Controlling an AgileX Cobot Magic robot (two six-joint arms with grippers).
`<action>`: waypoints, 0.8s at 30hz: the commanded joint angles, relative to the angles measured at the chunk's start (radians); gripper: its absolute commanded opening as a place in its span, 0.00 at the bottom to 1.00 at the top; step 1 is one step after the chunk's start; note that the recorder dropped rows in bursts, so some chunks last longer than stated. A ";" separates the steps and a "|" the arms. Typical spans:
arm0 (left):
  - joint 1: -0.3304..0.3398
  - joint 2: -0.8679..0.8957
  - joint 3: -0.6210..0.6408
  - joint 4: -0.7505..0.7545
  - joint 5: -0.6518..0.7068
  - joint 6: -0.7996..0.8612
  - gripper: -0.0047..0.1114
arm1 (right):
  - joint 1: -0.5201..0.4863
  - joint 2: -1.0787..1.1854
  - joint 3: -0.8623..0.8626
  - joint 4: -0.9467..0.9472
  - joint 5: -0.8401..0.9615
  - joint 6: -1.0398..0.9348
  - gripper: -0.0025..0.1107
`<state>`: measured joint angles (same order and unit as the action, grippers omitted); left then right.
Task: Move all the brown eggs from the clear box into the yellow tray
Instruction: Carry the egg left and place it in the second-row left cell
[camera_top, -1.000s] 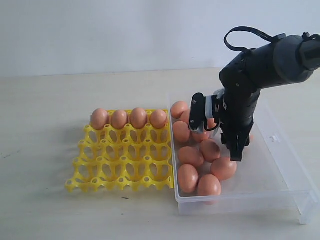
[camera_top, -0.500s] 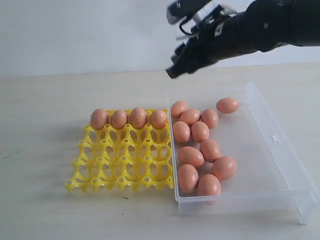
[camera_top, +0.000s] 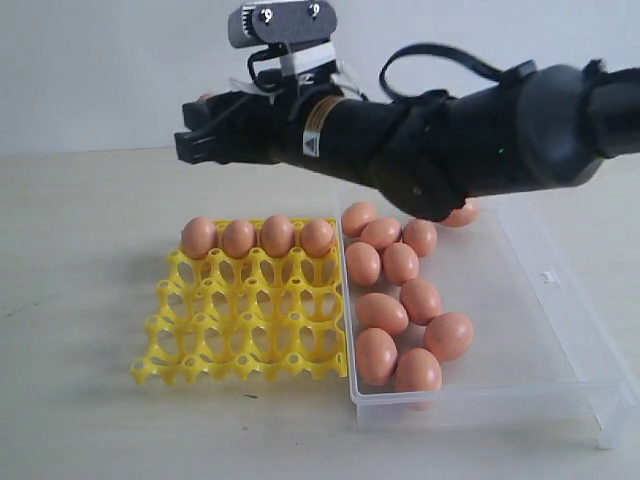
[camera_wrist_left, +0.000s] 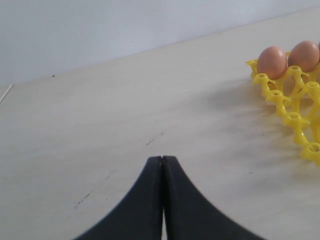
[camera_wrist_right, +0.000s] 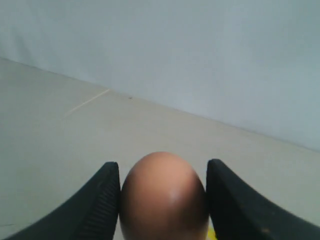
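My right gripper (camera_wrist_right: 164, 167) is shut on a brown egg (camera_wrist_right: 164, 200), which fills the gap between both fingers. In the exterior view that gripper (camera_top: 192, 132) hangs in the air above the back left of the yellow tray (camera_top: 245, 320), its arm reaching across from the right. The tray's back row holds several brown eggs (camera_top: 258, 237); its other cups are bare. Several more eggs (camera_top: 400, 300) lie in the left half of the clear box (camera_top: 545, 330). My left gripper (camera_wrist_left: 162, 159) is shut on nothing, well above the table, left of the tray corner (camera_wrist_left: 295, 120).
The black right arm (camera_top: 450, 140) spans the space above the box's back and the tray. The box's latch tab (camera_top: 546, 276) sits on its right wall. Bare tabletop (camera_top: 80, 260) lies left of the tray and in front of it.
The right arm rose out of the clear box with an egg and swung left, from above the box's back to over the tray's back left.
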<state>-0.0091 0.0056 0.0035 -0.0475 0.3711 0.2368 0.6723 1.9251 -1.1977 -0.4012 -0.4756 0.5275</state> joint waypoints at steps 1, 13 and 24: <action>-0.001 -0.006 -0.004 -0.003 -0.007 0.000 0.04 | 0.003 0.099 0.004 -0.140 -0.171 0.223 0.02; -0.001 -0.006 -0.004 -0.003 -0.007 0.000 0.04 | 0.003 0.305 -0.018 -0.132 -0.366 0.191 0.02; -0.001 -0.006 -0.004 -0.003 -0.007 0.000 0.04 | 0.003 0.353 -0.089 -0.154 -0.257 0.094 0.33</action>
<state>-0.0091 0.0056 0.0035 -0.0475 0.3711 0.2368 0.6741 2.2760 -1.2809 -0.5528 -0.7320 0.6129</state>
